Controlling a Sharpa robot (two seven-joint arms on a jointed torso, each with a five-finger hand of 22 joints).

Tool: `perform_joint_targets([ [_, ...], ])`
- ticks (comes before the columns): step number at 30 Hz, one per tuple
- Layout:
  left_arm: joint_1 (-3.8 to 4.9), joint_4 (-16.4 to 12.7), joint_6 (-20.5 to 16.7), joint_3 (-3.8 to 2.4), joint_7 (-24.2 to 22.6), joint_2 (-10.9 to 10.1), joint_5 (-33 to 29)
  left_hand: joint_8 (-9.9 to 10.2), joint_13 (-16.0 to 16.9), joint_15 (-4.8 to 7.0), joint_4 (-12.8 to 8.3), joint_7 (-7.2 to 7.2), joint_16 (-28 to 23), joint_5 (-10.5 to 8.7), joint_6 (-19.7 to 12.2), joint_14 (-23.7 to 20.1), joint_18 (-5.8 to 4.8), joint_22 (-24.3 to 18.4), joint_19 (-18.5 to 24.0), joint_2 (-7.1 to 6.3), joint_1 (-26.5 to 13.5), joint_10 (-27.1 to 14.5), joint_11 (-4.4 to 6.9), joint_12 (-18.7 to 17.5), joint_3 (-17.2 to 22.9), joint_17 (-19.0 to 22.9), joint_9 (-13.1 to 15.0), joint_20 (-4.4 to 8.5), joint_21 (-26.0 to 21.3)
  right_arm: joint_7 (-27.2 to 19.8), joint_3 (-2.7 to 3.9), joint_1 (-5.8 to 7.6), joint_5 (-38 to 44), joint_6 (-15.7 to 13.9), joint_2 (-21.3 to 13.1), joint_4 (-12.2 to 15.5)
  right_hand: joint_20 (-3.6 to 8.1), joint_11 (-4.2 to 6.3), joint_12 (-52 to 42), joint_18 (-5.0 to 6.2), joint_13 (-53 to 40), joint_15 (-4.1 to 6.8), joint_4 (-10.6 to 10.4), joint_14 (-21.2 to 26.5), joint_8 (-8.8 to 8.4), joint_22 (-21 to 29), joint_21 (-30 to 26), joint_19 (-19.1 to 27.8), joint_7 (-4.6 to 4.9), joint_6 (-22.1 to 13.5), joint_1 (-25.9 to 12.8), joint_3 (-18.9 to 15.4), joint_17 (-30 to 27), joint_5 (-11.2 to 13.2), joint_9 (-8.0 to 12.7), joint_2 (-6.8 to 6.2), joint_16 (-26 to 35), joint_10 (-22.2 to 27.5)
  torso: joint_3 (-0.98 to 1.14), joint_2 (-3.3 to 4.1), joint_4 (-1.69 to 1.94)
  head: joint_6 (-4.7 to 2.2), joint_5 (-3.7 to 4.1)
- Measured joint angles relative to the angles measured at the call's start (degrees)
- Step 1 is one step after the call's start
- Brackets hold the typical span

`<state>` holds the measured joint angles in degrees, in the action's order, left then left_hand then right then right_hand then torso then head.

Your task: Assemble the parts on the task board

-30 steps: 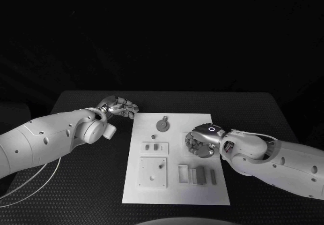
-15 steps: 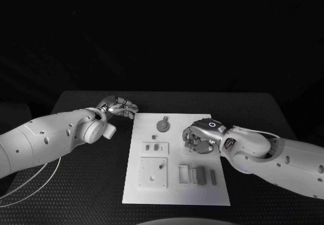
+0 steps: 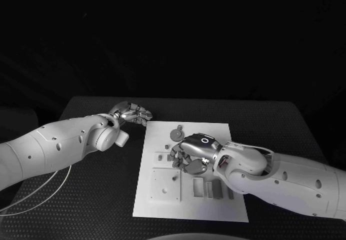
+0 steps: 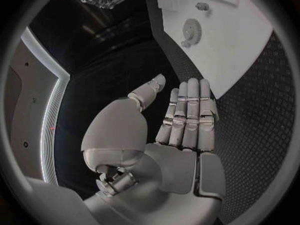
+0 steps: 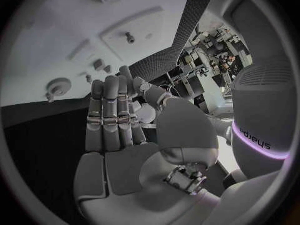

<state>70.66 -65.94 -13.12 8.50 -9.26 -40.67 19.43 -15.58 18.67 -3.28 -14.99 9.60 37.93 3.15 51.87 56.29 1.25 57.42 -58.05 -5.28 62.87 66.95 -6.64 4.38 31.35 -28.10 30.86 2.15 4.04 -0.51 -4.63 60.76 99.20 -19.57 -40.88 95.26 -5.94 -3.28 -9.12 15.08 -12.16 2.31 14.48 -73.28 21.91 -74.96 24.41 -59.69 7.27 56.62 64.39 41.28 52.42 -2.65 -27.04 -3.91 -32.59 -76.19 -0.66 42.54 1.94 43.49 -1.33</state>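
The right hand [image 3: 189,156] has been carried leftward across the task board [image 3: 191,202] since the earlier frames, from the board's right side to its middle, where it now hangs over the small plate with two slots [image 3: 163,158]. Its fingers [image 5: 111,116] are seen straight and pressed side by side in the right wrist view, with a small part held between them and the thumb. The left hand [image 3: 131,114] has stayed off the board, just beyond its far left corner, above the black table [image 3: 288,120]; its fingers [image 4: 187,115] are likewise laid flat together but empty. The round gear-like part [image 3: 175,134] lies unmoved at the far end of the board. The square plate [image 3: 164,184] and the row of upright blocks [image 3: 213,189] are left as before on the near half.
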Motion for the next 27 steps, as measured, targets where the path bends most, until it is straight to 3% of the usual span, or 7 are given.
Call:
perform_joint_targets([
  [4, 0.0, 0.01, 0.01, 0.0, 0.0, 0.22, -0.07, 0.0, 0.0, 0.0, 0.0, 0.0, 0.0, 0.0, 0.0, 0.0, 0.0, 0.0, 0.0, 0.0, 0.0, 0.0, 0.0, 0.0, 0.0, -0.05, 0.0, 0.0, 0.0, -0.5, -0.88, -0.58, 0.17, 0.1, 1.48, -0.27, 0.0, 0.0, 0.0, 0.0, -0.09, -0.01, 0.15, 0.0, 0.0, 0.0, 0.0, 0.0, 0.0, 0.0, -0.06, 0.15, 0.01, 0.0, 0.0, 0.06, 0.0, 0.0, -0.03, 0.06, 0.03, 0.03, -0.29],
  [7, 0.0, 0.01, 0.02, 0.0, -0.01, 0.44, -0.14, 0.0, 0.0, 0.0, 0.0, 0.0, 0.0, 0.0, 0.0, 0.0, 0.0, 0.0, 0.0, 0.0, 0.0, 0.0, 0.0, 0.0, 0.0, -0.05, -0.04, 0.0, 0.0, -0.8, -1.99, -0.8, 0.68, 0.26, 2.59, -0.68, 0.0, 0.0, 0.0, -0.01, -0.09, -0.01, 0.15, 0.0, -0.01, 0.0, 0.0, 0.0, -0.02, -0.02, -0.06, 0.15, 0.01, 0.0, 0.0, 0.06, 0.0, 0.0, -0.07, 0.08, 0.04, 0.06, -0.44],
  [15, 0.0, -0.16, 0.06, 0.0, -0.01, 0.6, -0.23, 0.0, -0.01, 0.0, 0.0, 0.0, 0.0, 0.0, 0.0, 0.0, 0.0, 0.0, 0.0, 0.0, 0.0, 0.0, 0.0, 0.0, 0.0, -0.1, -0.05, 0.0, 0.0, -1.47, -4.1, -2.19, 2.11, 1.17, 4.92, -2.37, 0.0, 0.0, 0.0, -0.01, -0.17, -0.02, 0.15, 0.0, -0.13, 0.01, 0.14, 0.01, 0.05, 0.06, -0.07, 0.15, 0.01, 0.0, 0.0, 0.05, 0.0, 0.0, -0.1, 0.09, 0.04, 0.3, -0.91],
  [27, 0.0, -0.38, 0.2, 0.0, -0.01, 0.4, -0.28, 0.0, -0.02, 0.0, 0.0, 0.0, -0.23, 0.0, 0.0, 0.0, 0.0, -0.04, 0.0, 0.0, 0.0, 0.0, 0.0, 0.0, 0.0, -0.18, -0.05, 0.0, 0.0, -1.95, -4.41, -3.67, 4.19, 1.7, 6.4, -3.54, -0.01, 0.0, 0.0, -0.02, -0.26, -0.03, 0.39, 0.0, -0.3, 0.02, 0.31, 0.01, 0.04, 0.07, -0.12, 0.23, 0.06, 0.01, 0.0, -0.01, 0.0, 0.0, 0.08, 0.14, -0.09, 0.77, -1.42],
])
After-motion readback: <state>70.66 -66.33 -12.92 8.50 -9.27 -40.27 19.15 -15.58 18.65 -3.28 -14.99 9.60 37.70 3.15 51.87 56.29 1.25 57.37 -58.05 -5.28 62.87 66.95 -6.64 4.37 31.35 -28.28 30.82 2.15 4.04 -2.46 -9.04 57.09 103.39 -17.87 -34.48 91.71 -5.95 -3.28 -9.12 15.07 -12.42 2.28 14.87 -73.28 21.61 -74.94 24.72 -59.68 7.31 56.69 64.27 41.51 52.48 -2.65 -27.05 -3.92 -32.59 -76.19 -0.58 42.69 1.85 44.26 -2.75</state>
